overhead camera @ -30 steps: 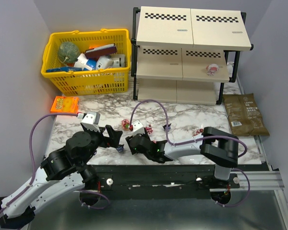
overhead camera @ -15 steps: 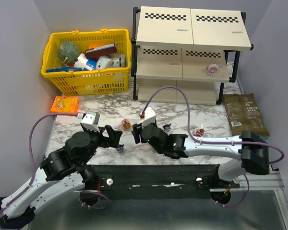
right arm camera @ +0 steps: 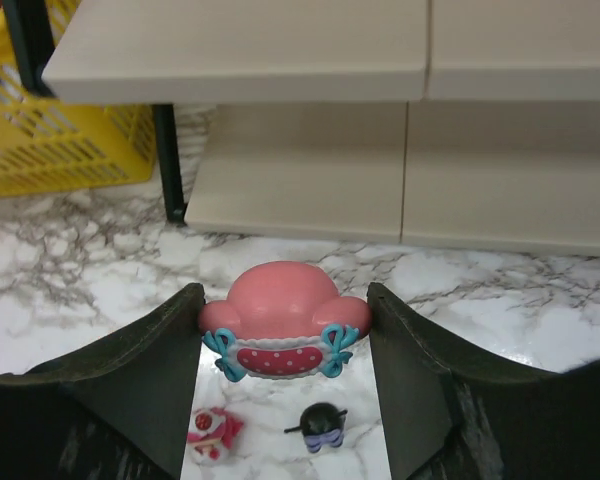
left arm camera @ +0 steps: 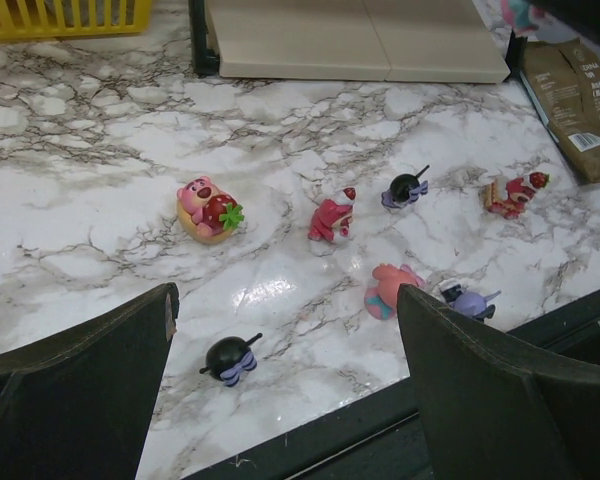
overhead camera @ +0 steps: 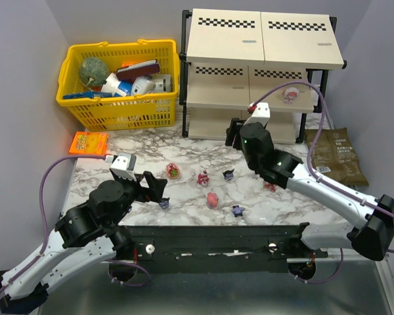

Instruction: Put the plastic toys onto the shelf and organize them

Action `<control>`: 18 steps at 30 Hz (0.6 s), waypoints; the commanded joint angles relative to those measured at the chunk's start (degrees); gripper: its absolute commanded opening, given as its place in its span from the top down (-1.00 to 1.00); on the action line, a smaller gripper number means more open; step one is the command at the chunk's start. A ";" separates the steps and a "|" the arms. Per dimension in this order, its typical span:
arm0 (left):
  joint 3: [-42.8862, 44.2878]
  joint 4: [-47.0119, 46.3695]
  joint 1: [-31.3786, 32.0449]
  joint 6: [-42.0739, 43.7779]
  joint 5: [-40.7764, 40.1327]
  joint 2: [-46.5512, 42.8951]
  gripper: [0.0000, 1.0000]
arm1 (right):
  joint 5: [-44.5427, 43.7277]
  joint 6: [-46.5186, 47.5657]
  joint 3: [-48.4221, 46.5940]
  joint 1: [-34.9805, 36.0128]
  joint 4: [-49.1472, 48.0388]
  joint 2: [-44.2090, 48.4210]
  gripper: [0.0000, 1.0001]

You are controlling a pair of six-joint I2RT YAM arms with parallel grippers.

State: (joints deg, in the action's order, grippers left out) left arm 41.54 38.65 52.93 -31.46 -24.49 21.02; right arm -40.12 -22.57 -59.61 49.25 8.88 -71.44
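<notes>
Plastic toys [left arm camera: 330, 215] are being seen scattered on the marble worktop [left arm camera: 80, 160], while one pink roundish toy [right arm camera: 280, 315] is being pinched by the right pincer [right arm camera: 285, 295] just before the shelf [right arm camera: 240, 55]. Another toy [overhead camera: 290, 95] is being carried by its middle board. The left pincer [left arm camera: 288, 300] is being held spread wide above the scattered ones.

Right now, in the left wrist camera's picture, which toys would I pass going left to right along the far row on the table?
pink bear → red-and-white figure → black toy → red toy
</notes>
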 commanded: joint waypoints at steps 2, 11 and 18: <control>-0.41 -1.21 -0.63 0.70 1.64 0.87 -0.98 | -2.51 3.40 -7.16 -6.09 2.80 -1.32 0.22; -0.41 -1.48 -1.69 0.97 2.61 1.92 -0.98 | -1.19 6.22 -17.37 -12.34 4.82 -10.20 0.18; -0.41 -1.48 -2.21 1.14 2.78 2.01 -0.98 | -1.36 6.92 -21.68 -14.27 5.44 -15.83 0.16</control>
State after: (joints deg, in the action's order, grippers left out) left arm 41.54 38.54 51.22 -31.05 -23.03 22.83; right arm -40.93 -16.99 -78.30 35.81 13.26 -85.34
